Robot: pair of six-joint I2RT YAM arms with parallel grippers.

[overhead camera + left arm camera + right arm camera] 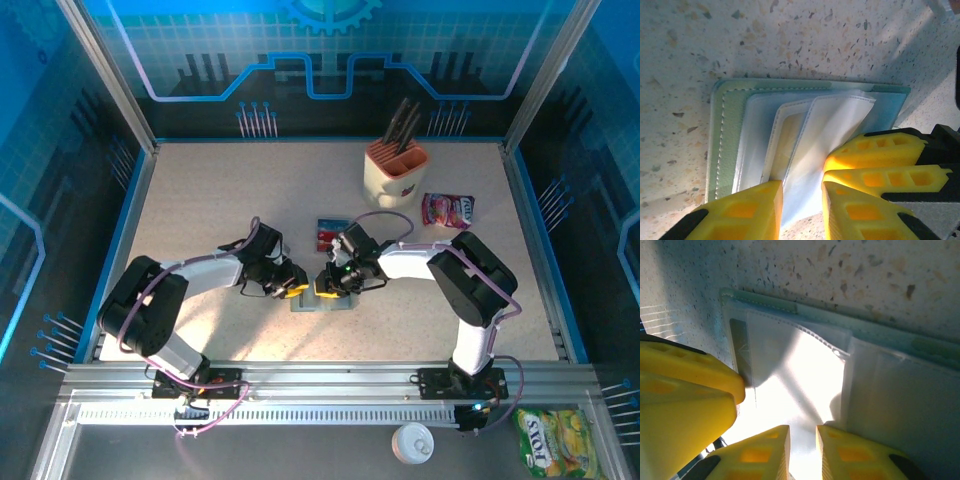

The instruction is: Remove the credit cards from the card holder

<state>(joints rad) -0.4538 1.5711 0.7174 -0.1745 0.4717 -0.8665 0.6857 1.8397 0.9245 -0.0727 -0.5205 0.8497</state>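
The card holder [338,304] lies open on the table between the two arms, grey-green [726,145] with clear plastic sleeves [835,120] fanned up from it. My left gripper [800,189] is open, its jaws astride the edge of one sleeve. My right gripper [802,434] stands over the other half [770,305], jaws a little apart above a bright sleeve. The two grippers [290,290] [328,288] almost touch; the right one's fingers [880,150] show in the left wrist view. Credit cards [333,233], red and blue, lie on the table just behind the holder.
A cream knife block [395,168] stands at the back right, with a pink snack packet [447,210] beside it. A green packet [555,440] and a white lid [413,443] lie off the table at the near right.
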